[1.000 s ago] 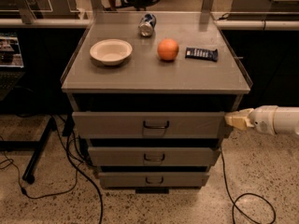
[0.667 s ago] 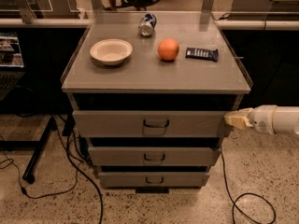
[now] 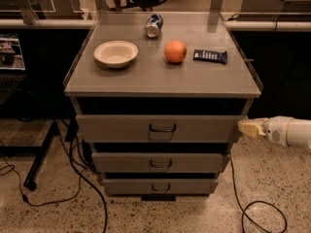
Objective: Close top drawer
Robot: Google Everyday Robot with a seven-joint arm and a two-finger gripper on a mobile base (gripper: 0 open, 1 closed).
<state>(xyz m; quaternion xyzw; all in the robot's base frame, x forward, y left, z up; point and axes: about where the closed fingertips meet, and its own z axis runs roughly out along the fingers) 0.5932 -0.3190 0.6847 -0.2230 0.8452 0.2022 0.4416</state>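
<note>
Only the end of the white arm [image 3: 291,132] shows, cut off by the right edge. Its beige gripper [image 3: 249,128] sits at the right end of the top drawer [image 3: 116,128], touching or just beside it; it is closed. The drawer's inside is lost in a dark gap under the table [image 3: 160,84]. Its wide grey front, with a small dark handle [image 3: 162,128] at centre, stands pulled out. On the table sit a bowl [image 3: 115,53], a tipped can [image 3: 153,25], an orange [image 3: 175,51] and a dark snack bar [image 3: 210,56], its print unreadable.
</note>
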